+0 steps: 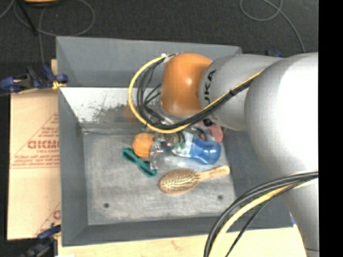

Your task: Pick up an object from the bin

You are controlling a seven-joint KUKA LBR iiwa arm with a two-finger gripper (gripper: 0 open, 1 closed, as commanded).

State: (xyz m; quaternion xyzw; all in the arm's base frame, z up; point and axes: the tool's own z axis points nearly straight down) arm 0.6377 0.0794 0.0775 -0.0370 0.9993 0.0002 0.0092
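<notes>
In the camera view, a round orange object (141, 143) with no clear long axis lies mid-bin, touching or just left of the gripper (159, 150). Whether the gripper is spread or closed cannot be told. Below, a teal piece (138, 163) runs upper-left to lower-right; a wooden hairbrush (185, 180) points its handle right.

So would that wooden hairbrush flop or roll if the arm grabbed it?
The hairbrush looks stiff, with a wooden handle, so it probably won't flop. Its oval head lies flat on the bin floor, so rolling seems unlikely. Gripped by the handle's end, the wider head might tip downward.
</notes>
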